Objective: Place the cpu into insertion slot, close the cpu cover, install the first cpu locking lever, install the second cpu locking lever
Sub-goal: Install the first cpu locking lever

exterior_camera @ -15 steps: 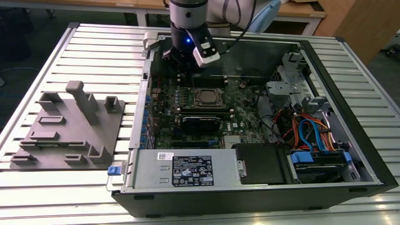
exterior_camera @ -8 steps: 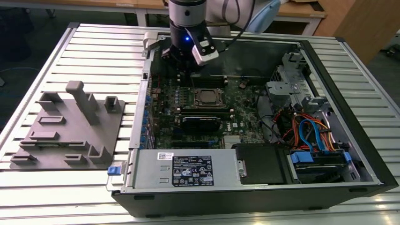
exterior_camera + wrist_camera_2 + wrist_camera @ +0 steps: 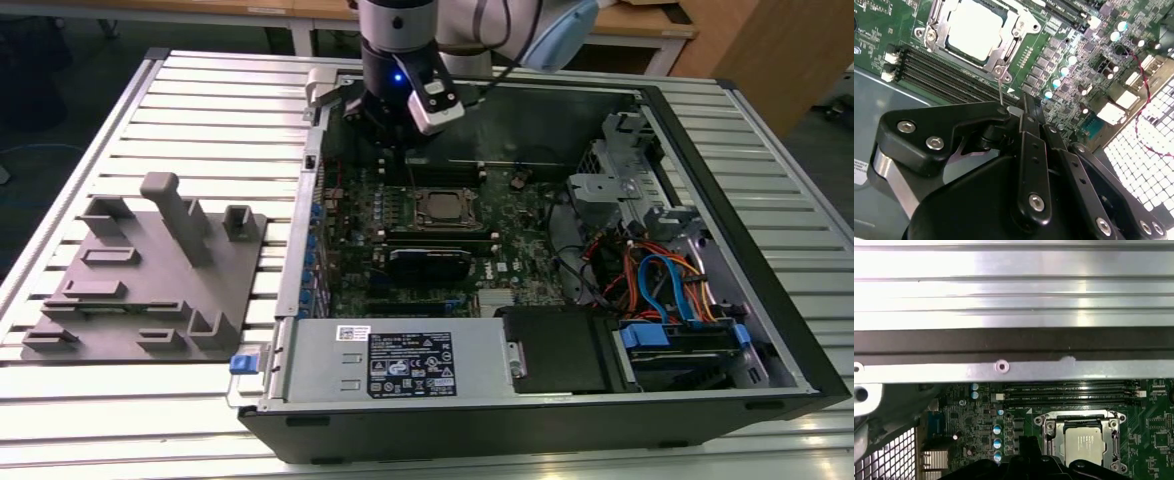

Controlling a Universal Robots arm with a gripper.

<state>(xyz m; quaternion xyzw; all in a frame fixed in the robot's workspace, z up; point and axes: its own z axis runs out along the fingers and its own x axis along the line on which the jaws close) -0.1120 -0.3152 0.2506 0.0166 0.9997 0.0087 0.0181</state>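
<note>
The cpu (image 3: 438,208) lies flat in its socket on the green motherboard, silver-grey top up, and shows in both wrist views (image 3: 975,27) (image 3: 1084,443). The cpu cover (image 3: 1002,51) sits down around it as a silvery frame (image 3: 1077,416). A thin wire locking lever (image 3: 1000,92) rises from the socket's corner to just beside my fingertips; I cannot tell whether it touches them. My gripper (image 3: 1024,104) hangs over the board's far part, just beyond the socket (image 3: 384,145), with its black fingers closed together.
The open computer case (image 3: 747,200) surrounds the board, with its metal wall (image 3: 1004,367) close to the gripper. Black memory slots (image 3: 949,70) run beside the socket. Cables and drive bays (image 3: 667,290) fill the exterior view's right. A grey fixture tray (image 3: 147,270) lies outside on the slatted table.
</note>
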